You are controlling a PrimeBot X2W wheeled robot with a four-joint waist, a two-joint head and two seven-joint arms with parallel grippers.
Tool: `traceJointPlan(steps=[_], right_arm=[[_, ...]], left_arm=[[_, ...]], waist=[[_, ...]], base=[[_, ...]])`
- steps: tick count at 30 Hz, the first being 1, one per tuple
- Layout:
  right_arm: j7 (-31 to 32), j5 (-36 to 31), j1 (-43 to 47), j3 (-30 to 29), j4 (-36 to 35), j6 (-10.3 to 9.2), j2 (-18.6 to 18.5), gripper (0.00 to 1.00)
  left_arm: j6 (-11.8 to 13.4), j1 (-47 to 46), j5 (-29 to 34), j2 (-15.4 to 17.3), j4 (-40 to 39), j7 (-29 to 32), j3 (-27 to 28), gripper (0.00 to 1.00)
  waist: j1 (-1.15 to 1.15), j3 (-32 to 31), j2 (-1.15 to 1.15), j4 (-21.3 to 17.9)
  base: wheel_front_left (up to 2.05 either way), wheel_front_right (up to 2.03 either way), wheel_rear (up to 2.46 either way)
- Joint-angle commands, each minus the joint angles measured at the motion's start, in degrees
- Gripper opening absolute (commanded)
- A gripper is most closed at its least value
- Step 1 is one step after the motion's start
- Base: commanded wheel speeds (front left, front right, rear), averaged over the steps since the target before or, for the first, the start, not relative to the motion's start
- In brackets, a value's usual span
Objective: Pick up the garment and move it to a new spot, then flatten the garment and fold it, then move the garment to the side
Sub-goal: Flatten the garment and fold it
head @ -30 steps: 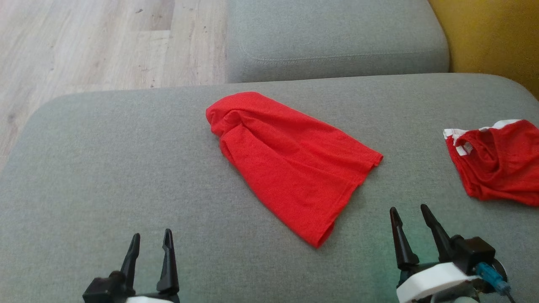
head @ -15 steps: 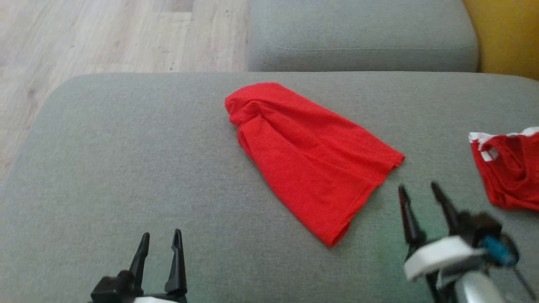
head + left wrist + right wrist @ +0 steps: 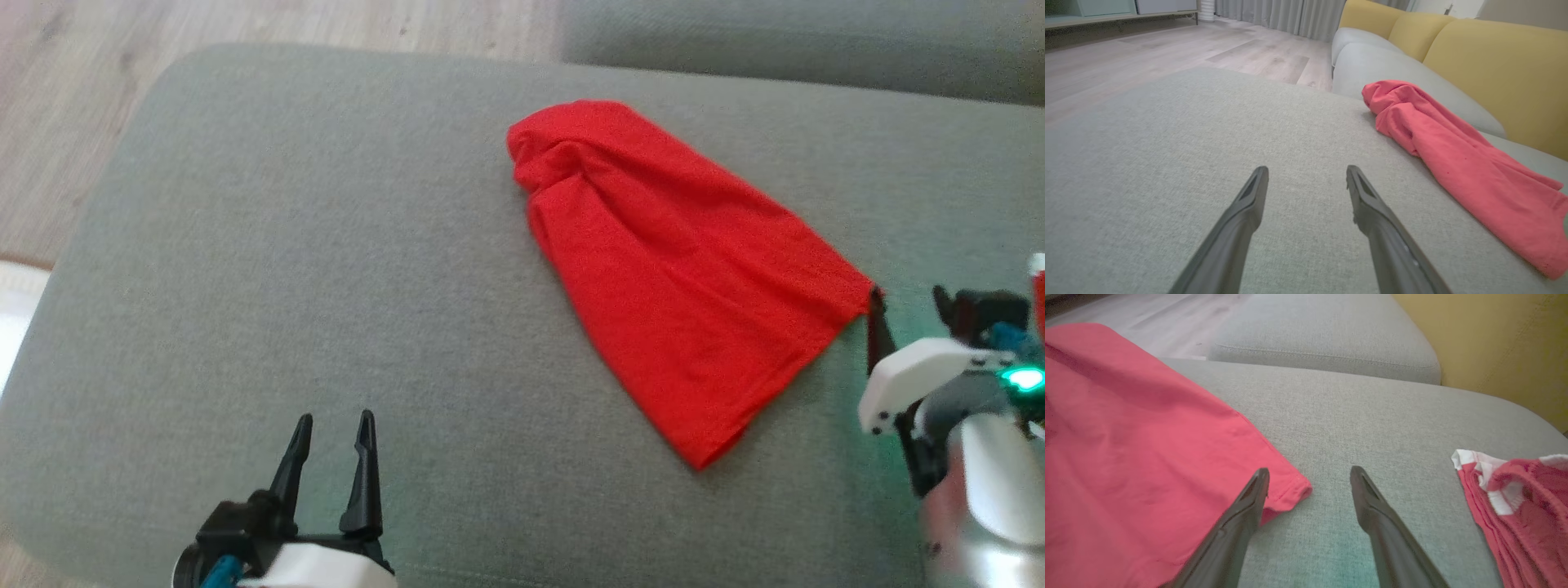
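Observation:
A plain red garment (image 3: 669, 269) lies loosely spread on the grey sofa cushion (image 3: 326, 245), bunched at its far end and wider toward me. My right gripper (image 3: 906, 294) is open at the garment's right hem corner. In the right wrist view that corner of the garment (image 3: 1126, 457) lies at the left fingertip, with the open right gripper (image 3: 1309, 470) low over the cushion. My left gripper (image 3: 335, 416) stands open at the lower left, well apart from the cloth. Off to the right of the open left gripper (image 3: 1306, 169) lies the garment (image 3: 1453, 163).
A second red garment with white trim (image 3: 1527, 514) lies crumpled to the right of my right gripper. A further grey cushion (image 3: 775, 41) and yellow backrests (image 3: 1494, 73) lie beyond. Wooden floor (image 3: 82, 82) drops off past the cushion's left edge.
The head camera has swung, shifting the whole picture. My right gripper has advanced from short of the garment up to its right hem corner. The left gripper has kept its place, open.

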Motion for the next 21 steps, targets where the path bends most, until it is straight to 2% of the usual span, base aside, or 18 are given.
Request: traceJointPlan(steps=[1,5,9,10,11,12,13,14,21], right_arm=[[-0.11,-0.42,-2.97,0.79,-0.83,0.21,-1.12,1.0],[0.95,-1.53,-6.47,-1.47,4.96,0.21,-2.34,1.0],[2.04,0.06,-9.6,-2.08,12.02,0.21,-2.85,1.0],[2.27,0.47,-10.03,-1.94,13.19,0.21,-2.89,0.93],[2.56,0.77,-10.36,-1.59,14.27,0.21,-2.9,0.48],[2.69,1.07,-10.69,-1.09,15.18,0.21,-2.87,0.29],[2.55,1.57,-11.13,-0.55,15.89,0.21,-2.83,0.04],[2.29,1.99,-11.64,-0.05,16.45,0.21,-2.94,0.0],[-2.38,1.55,-16.17,2.91,17.7,0.21,-5.8,0.0]], left_arm=[[-0.14,-2.49,0.66,0.39,-1.23,-0.43,1.89,1.0],[-0.39,-3.31,0.92,0.22,-0.75,-0.61,1.74,1.0],[-0.58,-4.05,1.12,-0.08,-0.35,-0.77,1.49,1.0],[-0.55,-4.11,1.13,-0.09,-0.29,-0.8,1.51,1.0],[-0.5,-4.14,1.15,-0.09,-0.24,-0.83,1.54,1.0],[-0.42,-4.15,1.16,-0.09,-0.2,-0.85,1.57,1.0],[-0.33,-4.14,1.18,-0.09,-0.16,-0.87,1.59,1.0],[-0.23,-4.17,1.2,-0.09,-0.12,-0.88,1.6,1.0],[-0.2,-4.65,1.29,-0.15,0.12,-0.77,1.17,1.0]], waist=[[-0.01,1.65,0.0,1.62],[-0.01,3.02,0.0,2.82],[-0.01,3.77,0.0,3.39],[-0.01,3.82,0.0,3.35],[-0.01,3.84,0.0,3.27],[-0.01,3.8,0.0,3.14],[-0.01,3.73,0.0,2.98],[-0.01,3.65,0.0,2.8],[-0.01,2.36,0.0,1.9]], base=[[0.0,0.0,0.0],[0.0,0.0,0.0],[0.0,0.0,0.0],[0.0,0.0,0.0],[0.0,0.0,0.0],[0.0,0.0,0.0],[0.0,0.0,0.0],[0.0,0.0,0.0],[0.0,0.0,0.0]])
